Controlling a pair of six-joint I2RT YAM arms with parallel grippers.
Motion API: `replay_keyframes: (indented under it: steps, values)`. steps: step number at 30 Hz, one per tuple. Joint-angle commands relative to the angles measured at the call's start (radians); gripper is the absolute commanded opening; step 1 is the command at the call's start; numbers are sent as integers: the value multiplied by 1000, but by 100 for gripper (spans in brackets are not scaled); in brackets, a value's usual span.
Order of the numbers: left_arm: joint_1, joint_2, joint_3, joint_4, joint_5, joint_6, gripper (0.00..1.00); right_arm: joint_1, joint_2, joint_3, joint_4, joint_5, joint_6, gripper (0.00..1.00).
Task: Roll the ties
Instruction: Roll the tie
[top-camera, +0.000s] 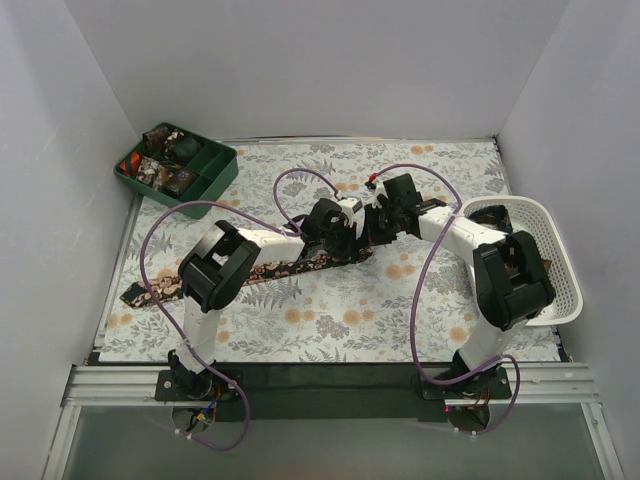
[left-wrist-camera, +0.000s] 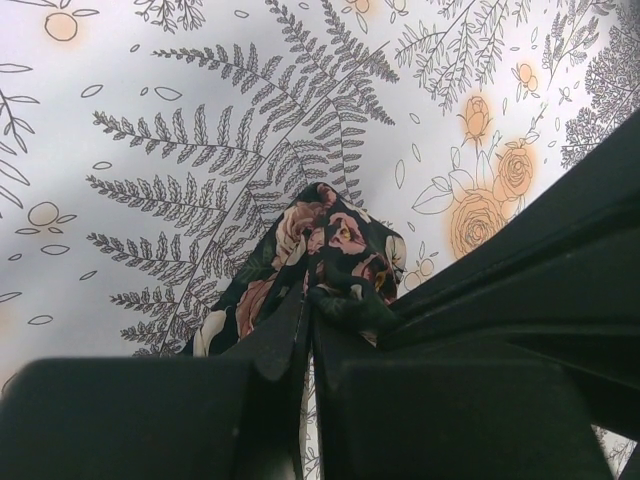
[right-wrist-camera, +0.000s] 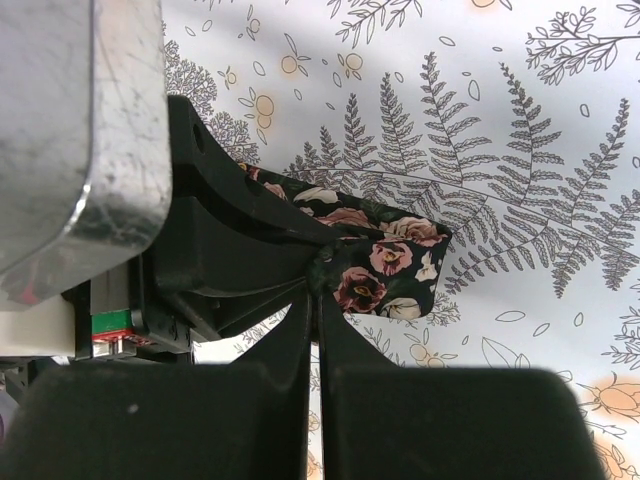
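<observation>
I find left fingers (left-wrist-camera: 275, 345) and right fingers (right-wrist-camera: 290, 345) pinched shut on 1 tie (left-wrist-camera: 340, 250) end; fabric looks soft, limp, probably slippery.

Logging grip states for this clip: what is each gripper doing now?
Left gripper: closed on the floral tie.
Right gripper: closed on the same tie.

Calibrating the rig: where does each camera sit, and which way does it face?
Top external: above and behind the bases, facing down at the mat; both arms show.
Left wrist: on its arm, facing down past the left jaws, shut on the tie.
Right wrist: likewise, over the right jaws.
Both wrist views share the tie's end.
</observation>
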Motion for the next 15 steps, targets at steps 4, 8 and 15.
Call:
replay_keyframes:
  steps: [4,8,15]
  values:
    - [9,-18,-18,7,-47,-8,0,4,37,38,-3,-44,29,1]
    - [12,-41,-40,24,-68,-16,0,4,72,30,13,-33,39,1]
    - [20,-86,-67,64,-77,-28,0,6,112,-22,96,-55,57,1]
